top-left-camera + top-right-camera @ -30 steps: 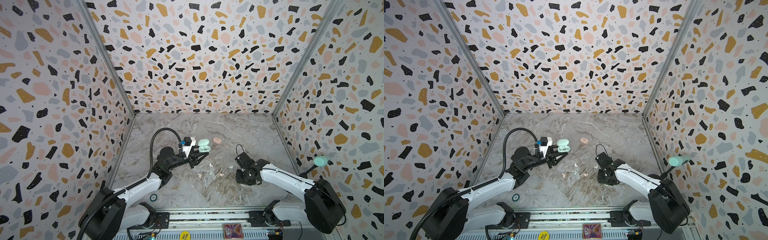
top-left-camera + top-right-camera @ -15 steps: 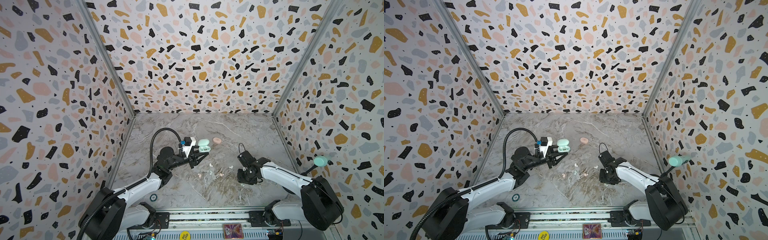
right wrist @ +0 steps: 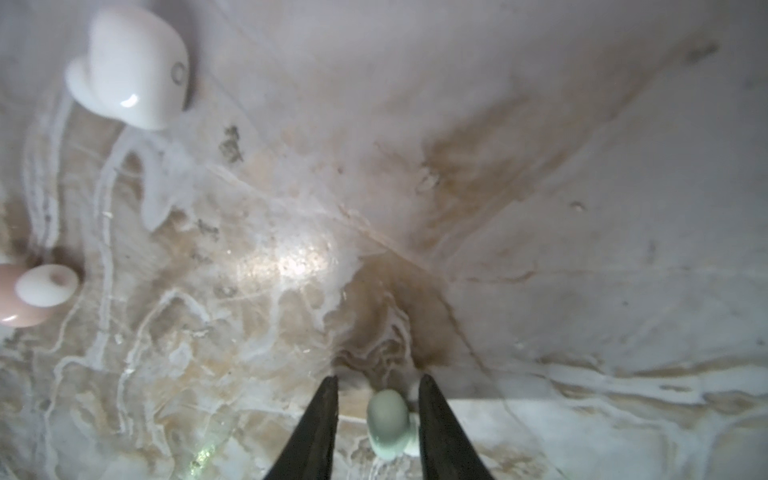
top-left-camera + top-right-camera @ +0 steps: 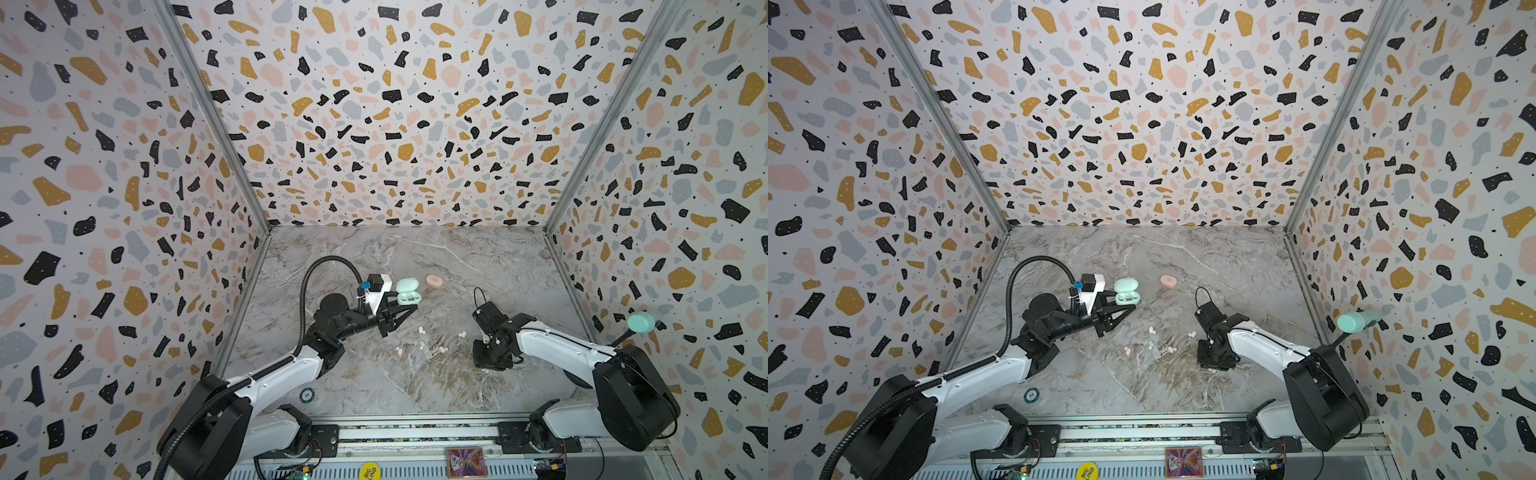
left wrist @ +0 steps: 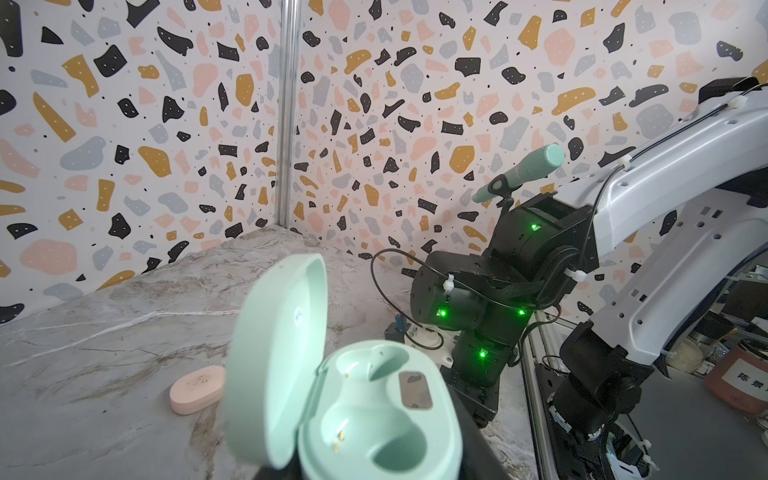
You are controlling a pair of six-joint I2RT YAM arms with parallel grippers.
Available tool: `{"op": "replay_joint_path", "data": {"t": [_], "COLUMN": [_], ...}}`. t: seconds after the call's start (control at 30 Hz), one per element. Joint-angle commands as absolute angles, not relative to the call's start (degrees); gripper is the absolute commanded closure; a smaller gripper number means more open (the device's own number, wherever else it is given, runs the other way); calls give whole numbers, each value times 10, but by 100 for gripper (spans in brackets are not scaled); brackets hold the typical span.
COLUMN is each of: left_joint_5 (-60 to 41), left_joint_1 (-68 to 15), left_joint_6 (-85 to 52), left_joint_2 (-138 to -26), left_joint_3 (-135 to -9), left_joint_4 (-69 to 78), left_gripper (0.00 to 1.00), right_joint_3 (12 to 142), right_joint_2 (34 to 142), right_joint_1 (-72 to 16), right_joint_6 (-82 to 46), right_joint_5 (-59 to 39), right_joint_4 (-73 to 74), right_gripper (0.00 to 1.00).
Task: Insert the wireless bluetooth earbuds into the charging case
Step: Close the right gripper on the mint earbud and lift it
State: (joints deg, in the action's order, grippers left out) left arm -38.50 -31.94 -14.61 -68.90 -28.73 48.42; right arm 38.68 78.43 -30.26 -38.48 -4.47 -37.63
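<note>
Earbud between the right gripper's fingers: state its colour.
The earbud is mint green, clearest in the right wrist view.

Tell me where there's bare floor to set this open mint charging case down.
Bare marble floor: the back strip between the closed pink oval case and the rear wall, and the near stretch before the front rail. Crowded: the middle, where tiny earbuds lie scattered and the right gripper straddles a mint earbud.
</note>
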Motion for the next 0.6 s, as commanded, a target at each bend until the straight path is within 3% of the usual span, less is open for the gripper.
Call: {"op": "replay_joint_path", "data": {"t": [0.0,0.57], "left_joint_5": [-394,-397], "left_joint_1": [-317,-318], "left_joint_6": [-144,-144], "left_joint_2": [-685,-688], "left_joint_3": [-292,-293], "left_joint_4": [510,508], "left_gripper": [78,78], "right_joint_3": [402,412], "right_joint_2": [791,808], "right_joint_1": [-301,-303], "right_joint_6": [-374,-367], "right_joint_5": [-43,-45], "right_joint_4": [-398,-416], "right_gripper": [66,72]}}
